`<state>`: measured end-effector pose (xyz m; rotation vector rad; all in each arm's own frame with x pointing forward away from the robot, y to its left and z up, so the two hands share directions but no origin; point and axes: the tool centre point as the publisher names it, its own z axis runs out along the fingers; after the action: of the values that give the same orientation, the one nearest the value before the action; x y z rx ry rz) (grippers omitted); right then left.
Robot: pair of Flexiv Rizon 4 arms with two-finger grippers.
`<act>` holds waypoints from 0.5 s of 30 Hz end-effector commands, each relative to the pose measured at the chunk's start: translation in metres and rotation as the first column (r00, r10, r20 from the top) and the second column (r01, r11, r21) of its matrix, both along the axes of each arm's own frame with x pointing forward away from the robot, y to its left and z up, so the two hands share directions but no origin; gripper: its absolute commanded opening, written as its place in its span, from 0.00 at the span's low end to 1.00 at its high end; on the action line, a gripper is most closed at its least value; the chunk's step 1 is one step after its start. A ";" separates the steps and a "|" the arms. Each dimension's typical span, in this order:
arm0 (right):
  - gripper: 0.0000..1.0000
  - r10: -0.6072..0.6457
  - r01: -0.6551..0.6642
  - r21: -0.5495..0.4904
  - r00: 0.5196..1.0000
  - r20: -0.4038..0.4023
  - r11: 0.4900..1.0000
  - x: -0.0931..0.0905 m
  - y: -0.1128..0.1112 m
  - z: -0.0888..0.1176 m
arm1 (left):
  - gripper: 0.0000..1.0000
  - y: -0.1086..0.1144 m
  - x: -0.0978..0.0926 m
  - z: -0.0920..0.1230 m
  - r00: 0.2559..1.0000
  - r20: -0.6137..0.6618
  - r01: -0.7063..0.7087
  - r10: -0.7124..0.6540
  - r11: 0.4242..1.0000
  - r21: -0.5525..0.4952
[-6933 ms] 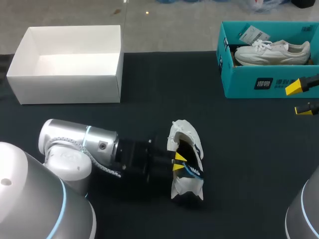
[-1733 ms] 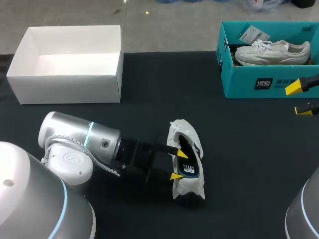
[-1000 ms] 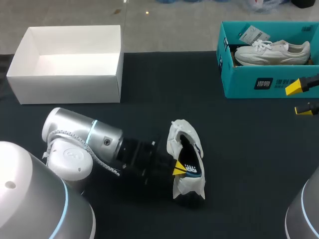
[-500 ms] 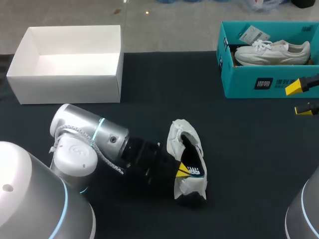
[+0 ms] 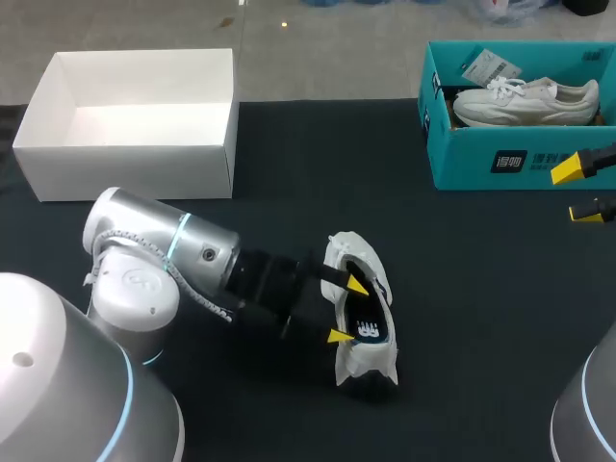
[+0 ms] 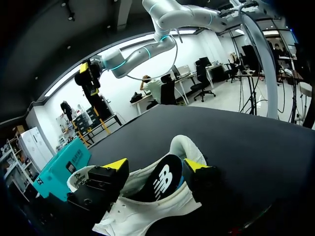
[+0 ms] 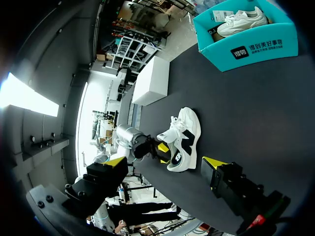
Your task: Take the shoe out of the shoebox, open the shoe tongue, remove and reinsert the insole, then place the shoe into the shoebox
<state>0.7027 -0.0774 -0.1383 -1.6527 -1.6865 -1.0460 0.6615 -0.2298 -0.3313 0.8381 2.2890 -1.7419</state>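
Observation:
A white shoe (image 5: 358,361) lies on the black table, its opening turned toward my left arm, with the dark insole (image 5: 370,325) showing inside. My left gripper (image 5: 348,310) is open, and its yellow fingertips stand apart on either side of the shoe's opening. In the left wrist view the insole (image 6: 165,178) sits in the shoe (image 6: 147,209) between the spread fingers of that gripper (image 6: 156,165), and I cannot tell whether they touch it. My right gripper (image 5: 576,191) hangs open by the teal shoebox (image 5: 481,159), far from the shoe (image 7: 184,140).
The teal shoebox at the back right holds another white shoe (image 5: 525,101). An empty white box (image 5: 125,159) stands at the back left. In the right wrist view the teal box (image 7: 256,46) and the white box (image 7: 151,81) lie beyond the shoe.
My left gripper, shut at the insole inside the shoe, has opened and its fingertips have spread apart. The insole stays in the shoe. The right arm has not moved.

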 end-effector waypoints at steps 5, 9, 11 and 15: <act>1.00 -0.001 0.001 -0.001 1.000 -0.001 1.000 0.000 0.000 0.000 | 1.00 0.005 0.005 0.012 0.999 -0.022 0.026 -0.026 0.999 -0.026; 1.00 -0.001 0.001 -0.001 1.000 -0.001 1.000 0.000 0.000 0.000 | 1.00 0.007 0.010 0.022 0.992 -0.085 0.097 -0.098 0.995 -0.008; 1.00 -0.001 0.001 -0.001 1.000 -0.001 1.000 0.000 0.000 0.000 | 1.00 0.008 0.012 0.024 0.981 -0.112 0.168 -0.162 0.984 0.050; 1.00 -0.001 0.001 -0.001 1.000 -0.001 1.000 0.000 0.000 0.000 | 1.00 0.006 0.013 0.031 0.953 -0.136 0.294 -0.269 0.932 0.210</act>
<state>0.7027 -0.0773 -0.1384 -1.6527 -1.6863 -1.0460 0.6617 -0.2199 -0.3115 0.9418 2.3869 -1.8258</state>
